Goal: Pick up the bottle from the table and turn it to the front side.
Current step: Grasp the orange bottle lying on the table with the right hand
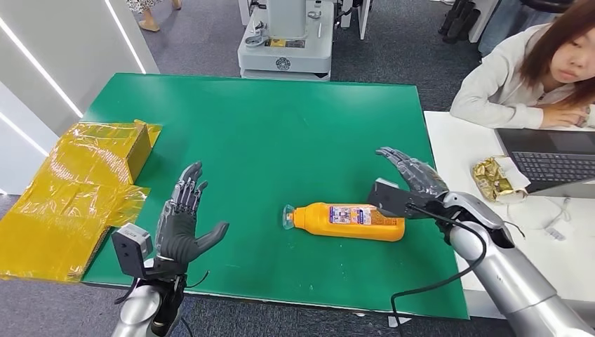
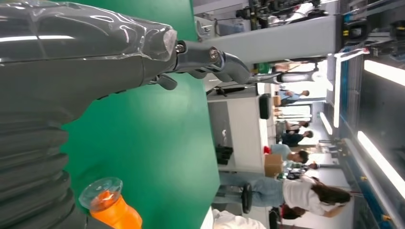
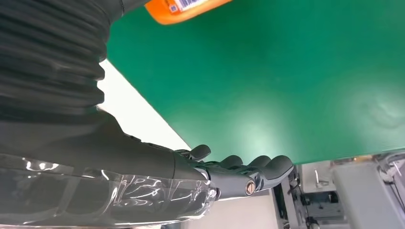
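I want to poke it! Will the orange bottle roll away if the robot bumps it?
Probably a little: the orange bottle lies on its side on the smooth green table, nothing bracing it. It looks like rigid plastic, so it likely won't squash. Its glossy surface might slip.

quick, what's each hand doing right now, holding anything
Left hand: open, fingers spread, holding nothing.
Right hand: open, holding nothing, beside the base of the bottle.

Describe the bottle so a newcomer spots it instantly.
On the green table, look near the front edge, between the two robot hands. The bottle lies on its side, bright orange with a clear cap pointing toward the left robot hand.
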